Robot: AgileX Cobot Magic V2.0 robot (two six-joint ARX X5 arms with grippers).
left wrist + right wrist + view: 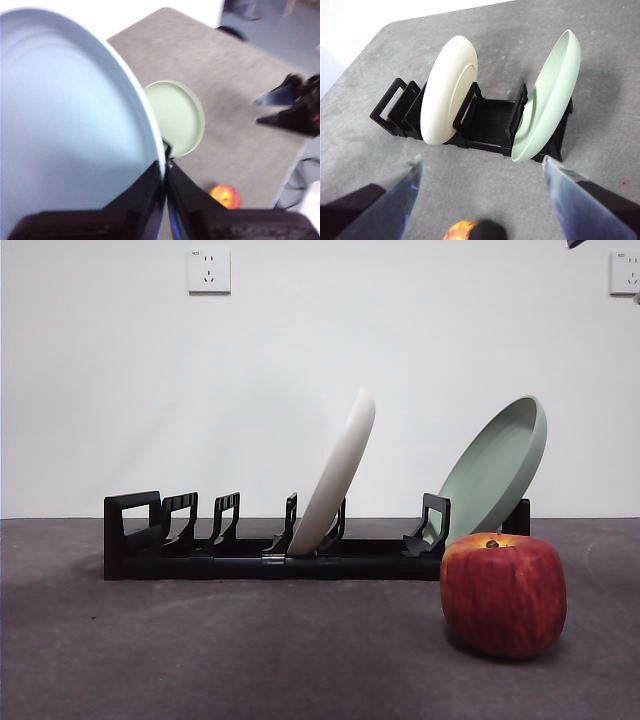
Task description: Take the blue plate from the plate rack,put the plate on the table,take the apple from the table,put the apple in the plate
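Note:
My left gripper is shut on the rim of the blue plate, which it holds high above the table; neither shows in the front view. The plate rack stands on the table. The red apple sits in front of the rack's right end and also shows as the small apple far below the left gripper. My right gripper hangs open above the table, with the apple well below it and off to its side, and appears in the left wrist view as the right gripper.
In the plate rack a cream-white plate leans mid-rack and a sage-green plate leans at the right end. Several upright holders on the rack's left stand without plates. A black arm tip shows at the top right corner.

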